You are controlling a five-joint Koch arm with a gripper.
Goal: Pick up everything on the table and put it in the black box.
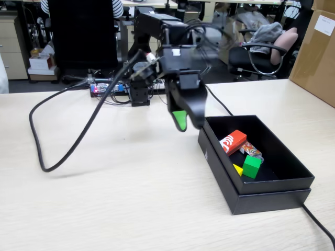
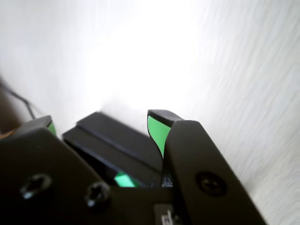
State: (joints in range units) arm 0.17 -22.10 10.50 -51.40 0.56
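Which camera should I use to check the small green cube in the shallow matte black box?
Use the fixed view: the small green cube sits in plain sight inside the shallow matte black box, near its front wall. The wrist view shows only a corner of the box between the gripper jaws, no cube.

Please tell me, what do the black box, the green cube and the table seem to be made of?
The black box looks like matte cardboard: thin straight walls, no shine, a separate wider base. The green cube seems to be painted wood or plastic; its flat, evenly coloured faces leave this open. The table shows a pale wood grain, probably laminate, with a smooth, slightly glossy surface.
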